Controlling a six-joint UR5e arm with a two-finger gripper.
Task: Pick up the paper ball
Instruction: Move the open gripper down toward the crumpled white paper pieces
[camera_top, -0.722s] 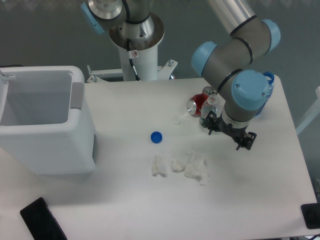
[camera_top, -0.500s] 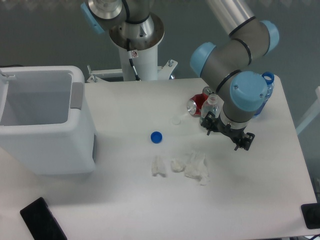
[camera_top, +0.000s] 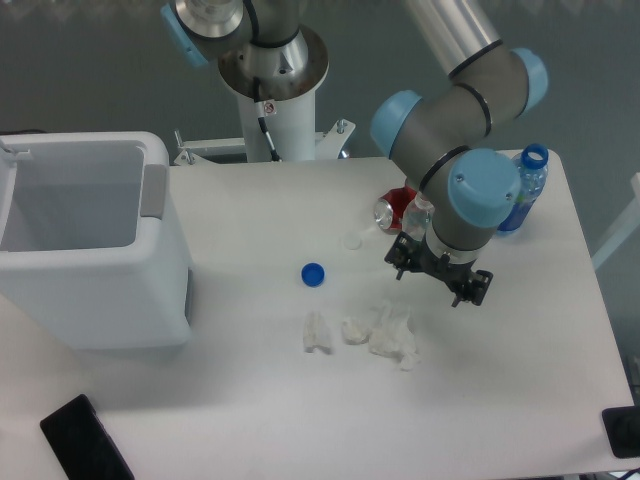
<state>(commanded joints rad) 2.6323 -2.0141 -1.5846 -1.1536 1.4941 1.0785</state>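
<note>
Gripper (camera_top: 439, 279) shifted left toward paper ball (camera_top: 393, 334), jaws open (empty); ball lies below-left of gripper, apart, on worktop (camera_top: 520, 380).

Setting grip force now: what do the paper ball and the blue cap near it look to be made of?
The paper ball looks like thin white tissue: matte, loosely crumpled, with soft irregular folds, so probably very compressible. The blue cap looks like rigid moulded plastic: a smooth, evenly coloured disc, though too small here to be sure.
</note>
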